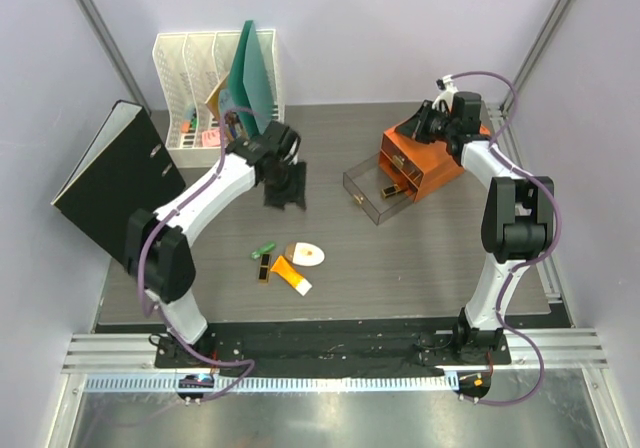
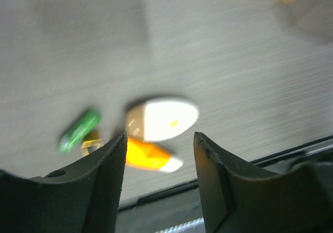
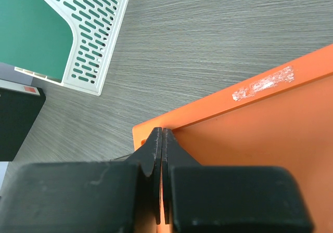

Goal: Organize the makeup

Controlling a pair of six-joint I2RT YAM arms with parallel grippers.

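Near the front of the table (image 1: 420, 258), the black-gold lipstick (image 1: 264, 268) is partly cut off by a finger (image 2: 104, 181) in the blurred left wrist view. The left gripper (image 2: 158, 139) is held half open and empty above the clustered white oval compact (image 2: 166, 118), green tube (image 2: 79, 130) and orange white-capped tube (image 2: 151, 156). That last tube is laid diagonally, with its cap toward the near right. The right gripper (image 3: 162, 134) is pressed closed at a corner of the orange drawer box (image 3: 260, 139), whose clear drawer (image 1: 372, 193) stands open.
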